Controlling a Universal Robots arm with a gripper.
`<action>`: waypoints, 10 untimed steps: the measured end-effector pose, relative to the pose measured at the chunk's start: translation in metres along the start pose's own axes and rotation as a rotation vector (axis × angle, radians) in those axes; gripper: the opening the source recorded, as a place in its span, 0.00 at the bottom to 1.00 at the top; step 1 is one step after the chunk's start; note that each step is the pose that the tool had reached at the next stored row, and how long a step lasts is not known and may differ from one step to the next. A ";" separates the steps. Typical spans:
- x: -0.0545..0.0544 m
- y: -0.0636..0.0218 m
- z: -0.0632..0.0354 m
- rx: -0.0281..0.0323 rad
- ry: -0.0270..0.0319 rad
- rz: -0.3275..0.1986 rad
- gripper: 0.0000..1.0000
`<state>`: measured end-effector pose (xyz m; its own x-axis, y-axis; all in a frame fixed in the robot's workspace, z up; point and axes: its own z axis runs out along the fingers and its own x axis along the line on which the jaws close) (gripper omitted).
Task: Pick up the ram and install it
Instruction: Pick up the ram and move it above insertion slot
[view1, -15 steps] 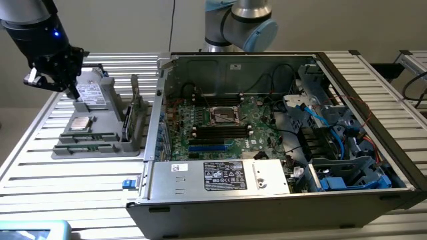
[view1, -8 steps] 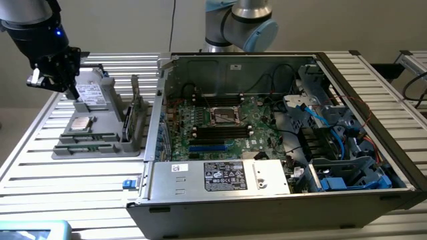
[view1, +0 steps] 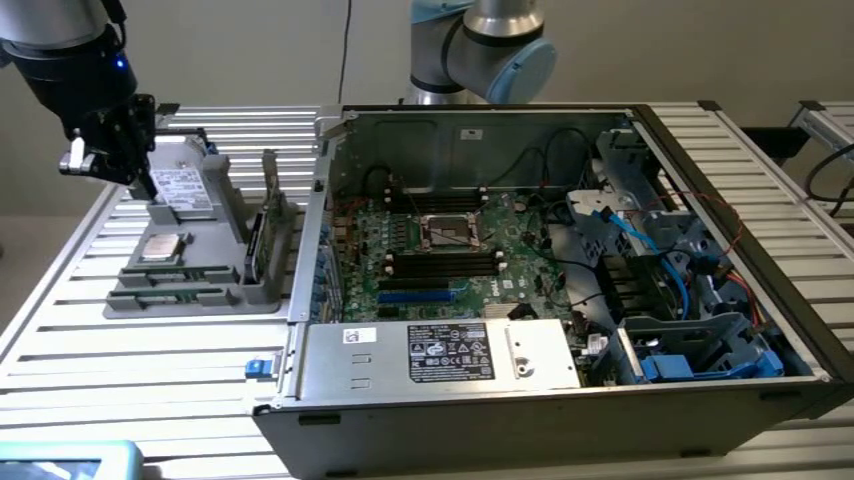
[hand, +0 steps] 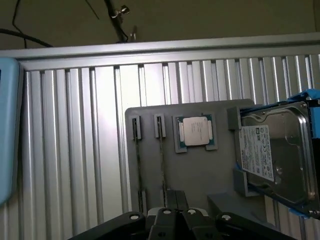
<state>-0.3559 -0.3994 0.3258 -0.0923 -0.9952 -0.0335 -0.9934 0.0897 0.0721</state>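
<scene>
Gripper (view1: 139, 182) (hand: 176, 200) is seen over the gray tray (hand: 200, 170), near the worktop (hand: 75, 150) edge at the exterior view's left. Fingers are pressed together; nothing is held. Ram (hand: 161, 160) is seated on edge in the tray's narrow slots, untouched, just beside the processor chip (hand: 196, 131). Hard drive (hand: 275, 155) is propped at the tray's other end. Open computer case (view1: 534, 420) is set alongside the tray.
</scene>
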 end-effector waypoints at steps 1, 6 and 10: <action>0.000 0.0000 0.0000 0.0000 0.0000 0.000 0.11; 0.000 0.0000 0.0001 0.0010 0.0006 -0.010 0.11; 0.000 -0.0001 0.0003 0.0028 0.0056 -0.056 0.11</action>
<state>-0.3558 -0.3994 0.3255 -0.0358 -0.9988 -0.0319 -0.9972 0.0336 0.0675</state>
